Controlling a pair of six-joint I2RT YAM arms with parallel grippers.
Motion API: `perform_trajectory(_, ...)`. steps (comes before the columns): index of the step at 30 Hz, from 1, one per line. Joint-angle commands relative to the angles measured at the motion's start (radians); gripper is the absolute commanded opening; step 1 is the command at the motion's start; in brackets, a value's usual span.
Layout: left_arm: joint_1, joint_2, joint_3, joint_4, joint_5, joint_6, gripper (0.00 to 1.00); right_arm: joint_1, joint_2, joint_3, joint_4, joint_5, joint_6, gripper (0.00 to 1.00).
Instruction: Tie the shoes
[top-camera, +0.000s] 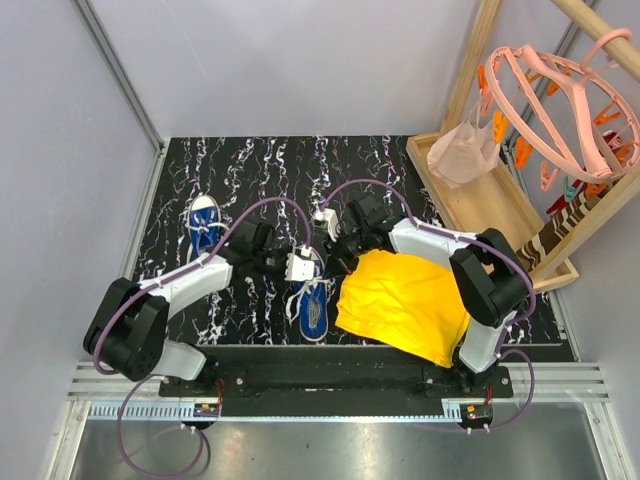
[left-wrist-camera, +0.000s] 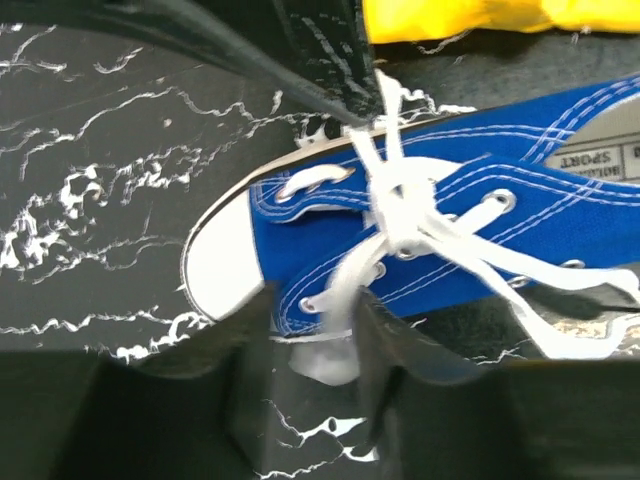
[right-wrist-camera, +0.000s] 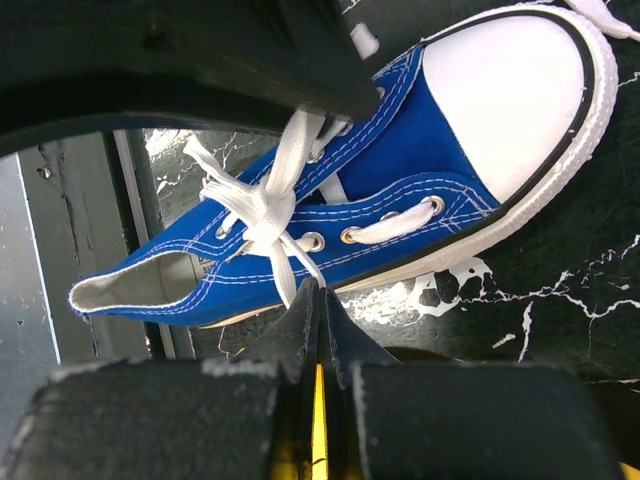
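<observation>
Shoe you're on: small blue canvas sneaker w/ white rubber toe cap (top-camera: 312, 303), lying mid-worktop just left of the crumpled yellow cloth (top-camera: 405, 300), btwn the two arms. Its twin, the second blue sneaker (top-camera: 205, 222), sits well apart at far left, neither arm on it. The black white-veined worktop (top-camera: 270, 170) is under both. The long flat white laces (left-wrist-camera: 400, 215) are in a bulky knot over the middle eyelets w/ loops coming out of it, so I'd judge you're late in the tie. left gripper (left-wrist-camera: 322, 335): jaws part-way in, one lace strand running btwn them; can't tell if they pinch it or only bracket it. right gripper (right-wrist-camera: 318, 305): jaws fully closed, a strand runs from the knot into the tips and looks pinched. Handling: shoe's light w/ soft canvas sides, so it'll likely slide or tip on the smooth worktop if you pull sideways. Pull the strands against each other, not against the shoe. Laces are limp, thin, prob. slippery; take them a little out from the knot, flat face across the pads. Don't grab canvas or toe cap.
</observation>
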Motion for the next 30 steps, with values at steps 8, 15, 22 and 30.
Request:
perform_trajectory(8, -0.009, -0.024, 0.059, -0.098, -0.015, 0.046, 0.0, 0.009, -0.09, -0.044, 0.029, 0.047, 0.016, 0.0)
perform_trajectory(15, 0.009, -0.059, 0.065, -0.167, -0.053, 0.031, 0.0, 0.009, -0.126, -0.088, 0.006, 0.076, -0.006, 0.0)
perform_trajectory(22, 0.031, -0.09, 0.041, -0.178, -0.073, 0.051, 0.0, 0.006, -0.154, -0.119, -0.025, 0.116, -0.047, 0.0)
perform_trajectory(30, 0.068, -0.093, 0.021, -0.193, -0.091, 0.095, 0.0, -0.003, -0.172, -0.162, -0.054, 0.136, -0.087, 0.0)
